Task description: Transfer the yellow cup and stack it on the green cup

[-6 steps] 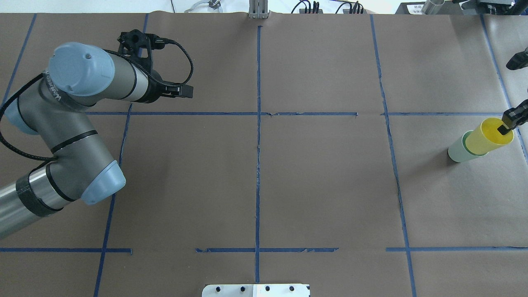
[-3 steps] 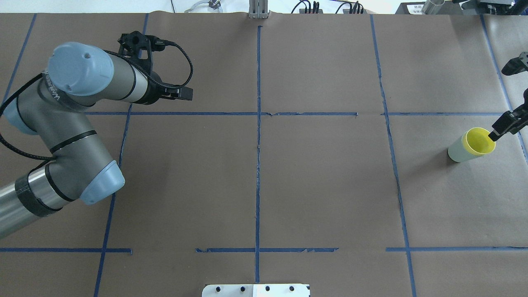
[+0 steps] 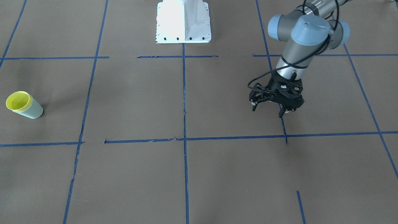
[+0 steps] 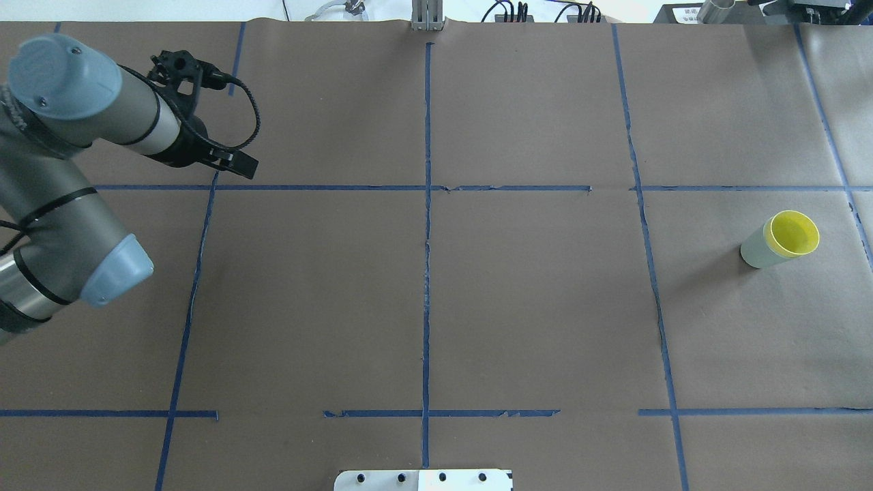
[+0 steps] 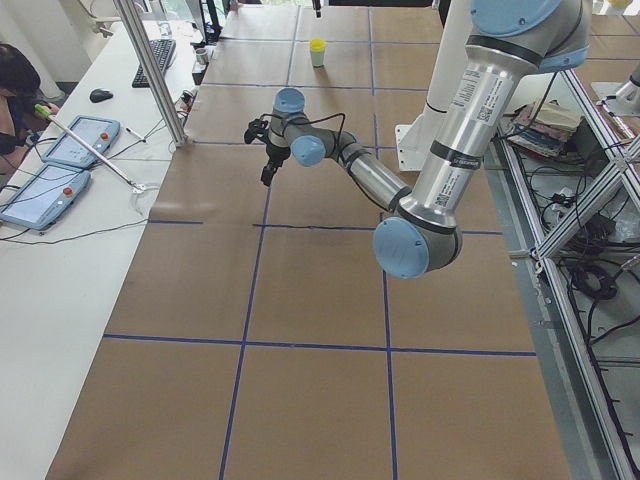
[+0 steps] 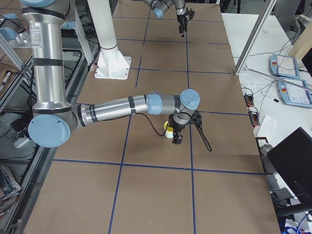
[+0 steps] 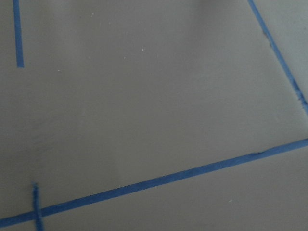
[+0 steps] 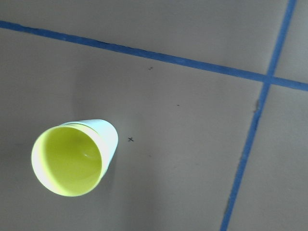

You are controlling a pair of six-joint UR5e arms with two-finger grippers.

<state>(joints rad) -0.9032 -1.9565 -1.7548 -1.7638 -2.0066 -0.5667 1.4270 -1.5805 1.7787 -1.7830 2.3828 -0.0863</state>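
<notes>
The yellow cup sits inside the green cup on the brown surface, at the right. The right gripper hangs near them; it is wide open. Farther off on the left, the left gripper is wide open and holds nothing.

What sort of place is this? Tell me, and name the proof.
Most likely a robotics lab workcell. A table covered in brown paper is gridded with blue tape, an industrial robot arm stands at it, and teach pendants lie on a side bench near an operator.
</notes>
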